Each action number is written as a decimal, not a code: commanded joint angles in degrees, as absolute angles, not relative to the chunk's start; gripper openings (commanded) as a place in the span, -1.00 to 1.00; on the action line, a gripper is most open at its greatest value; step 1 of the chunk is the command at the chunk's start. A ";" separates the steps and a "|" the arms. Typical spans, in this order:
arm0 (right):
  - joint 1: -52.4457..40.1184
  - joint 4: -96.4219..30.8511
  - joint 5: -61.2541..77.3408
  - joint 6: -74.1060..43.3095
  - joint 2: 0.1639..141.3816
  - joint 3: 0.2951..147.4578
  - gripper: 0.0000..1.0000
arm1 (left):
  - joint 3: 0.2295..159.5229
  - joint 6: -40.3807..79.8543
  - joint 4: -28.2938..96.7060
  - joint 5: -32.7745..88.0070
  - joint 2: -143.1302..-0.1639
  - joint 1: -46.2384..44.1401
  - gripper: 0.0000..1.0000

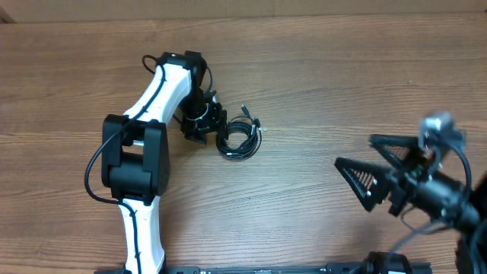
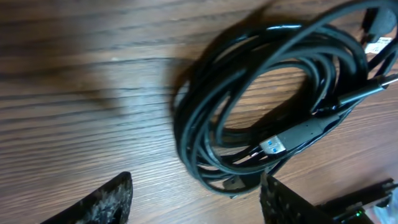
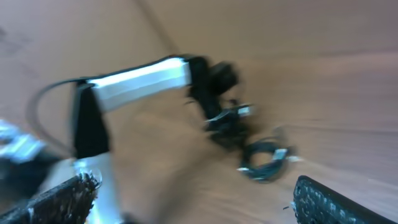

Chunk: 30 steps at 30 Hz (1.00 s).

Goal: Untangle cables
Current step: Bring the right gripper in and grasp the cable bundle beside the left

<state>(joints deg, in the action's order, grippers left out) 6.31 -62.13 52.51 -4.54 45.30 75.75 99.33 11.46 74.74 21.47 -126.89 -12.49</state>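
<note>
1. Location of cables. The cables (image 1: 237, 139) lie as one small black coil on the wooden table (image 1: 342, 76), left of centre. They sit just beside the left gripper (image 1: 204, 122), on its right-hand side.

2. Left jaws. They stand apart and clamp nothing. In the left wrist view the two fingers (image 2: 102, 202) frame the bottom edge, and the near rim of the coil (image 2: 205, 112) lies just ahead of the gap, at the fingertips. I cannot tell whether either finger touches it.

3. Orientation. The coil is a flattened oval. In the left wrist view its long axis runs from lower left to upper right. A silver-tipped plug (image 2: 273, 145) lies across the lower strands. From overhead, loose plug ends (image 1: 247, 113) stick out of the coil on its far side, away from the arm bases.

4. Right jaws. The right gripper (image 1: 354, 151) is spread wide and holds nothing, well apart from the coil towards the right of the table.

5. Surroundings. The white left arm (image 1: 156, 95) stands close against the coil's left flank. The right wrist view is blurred; it shows the coil (image 3: 264, 163) beyond the open fingers (image 3: 336, 199), with the left arm behind.
</note>
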 commanded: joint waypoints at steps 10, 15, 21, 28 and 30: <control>6.44 -73.32 56.18 -6.37 60.51 76.58 0.88 | 97.12 21.08 70.43 16.32 -127.31 -15.44 -0.02; 6.39 -76.03 52.64 -6.37 64.79 76.55 0.80 | 97.12 21.06 70.43 16.29 -127.31 -15.49 -0.27; 5.28 -77.14 47.97 -6.39 67.55 76.53 0.75 | 97.12 21.30 70.46 16.34 -127.31 -15.49 -0.72; 0.08 -75.50 38.79 -11.53 68.75 76.47 0.76 | 99.57 21.23 74.76 16.58 -126.74 -15.35 -0.92; -2.13 -74.08 34.85 -14.85 69.28 76.47 0.76 | 101.12 20.93 75.90 17.69 -125.54 -15.42 -0.92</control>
